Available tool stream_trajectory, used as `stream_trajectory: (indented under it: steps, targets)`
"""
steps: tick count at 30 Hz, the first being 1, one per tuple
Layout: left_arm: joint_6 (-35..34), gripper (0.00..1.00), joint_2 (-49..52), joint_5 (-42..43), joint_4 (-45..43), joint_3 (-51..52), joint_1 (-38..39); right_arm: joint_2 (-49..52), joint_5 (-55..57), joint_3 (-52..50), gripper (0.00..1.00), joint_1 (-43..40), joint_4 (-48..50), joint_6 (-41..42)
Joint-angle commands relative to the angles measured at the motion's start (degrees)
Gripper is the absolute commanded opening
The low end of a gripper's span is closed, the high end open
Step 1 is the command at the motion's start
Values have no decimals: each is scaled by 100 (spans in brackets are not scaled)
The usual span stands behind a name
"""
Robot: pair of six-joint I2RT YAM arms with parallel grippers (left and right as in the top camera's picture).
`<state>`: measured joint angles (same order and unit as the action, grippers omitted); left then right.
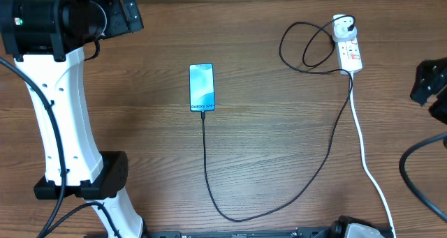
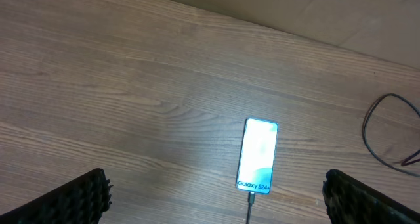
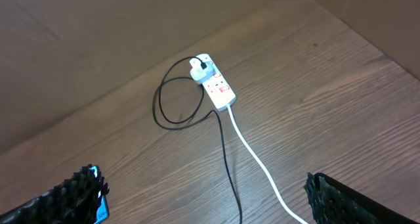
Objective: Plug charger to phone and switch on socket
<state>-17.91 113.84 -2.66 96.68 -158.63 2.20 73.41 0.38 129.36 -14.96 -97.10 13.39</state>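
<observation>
The phone (image 1: 202, 87) lies flat mid-table, screen lit teal, with the charger's black connector tip in its bottom edge. It also shows in the left wrist view (image 2: 258, 156). The charger cable (image 1: 293, 196) runs down, loops right and up to its round white adapter (image 1: 342, 30), which sits plugged into the socket (image 1: 350, 54). The socket also shows in the right wrist view (image 3: 218, 88), red switches visible. My left gripper (image 2: 213, 201) is open and empty, high above the table left of the phone. My right gripper (image 3: 203, 201) is open and empty at the right edge.
The socket's white cord (image 1: 367, 154) runs from the strip down to the front edge. The left arm's white column and black base (image 1: 77, 175) stand at the front left. A dark cable (image 1: 419, 175) hangs at the right edge.
</observation>
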Motion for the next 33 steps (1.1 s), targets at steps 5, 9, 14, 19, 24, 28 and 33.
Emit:
stream_trajectory:
  steps: [5, 9, 14, 19, 24, 28, 33]
  targets:
    - [11, 100, -61, -72, 11, -48, 7, -592, -151, -140, 100, 9, 7, -225]
    - [11, 100, -61, -72, 11, -48, 7, -1023, -85, -748, 100, 422, 352, -212]
    - [11, 100, -61, -72, 11, -48, 7, -1902, 260, -2524, 100, 1126, 2194, -216]
    - [11, 100, -61, -72, 11, -48, 7, -3047, 356, -4929, 100, 1517, 4607, -234]
    - [9, 100, -61, -72, 11, -48, 7, -4439, 334, -7742, 100, 1751, 7143, -223]
    - [11, 100, -61, -72, 11, -48, 7, -5512, 295, -9792, 100, 1899, 8714, -122]
    - [11, 100, -61, -72, 11, -48, 7, -6365, 369, -11379, 100, 2052, 9794, -129]
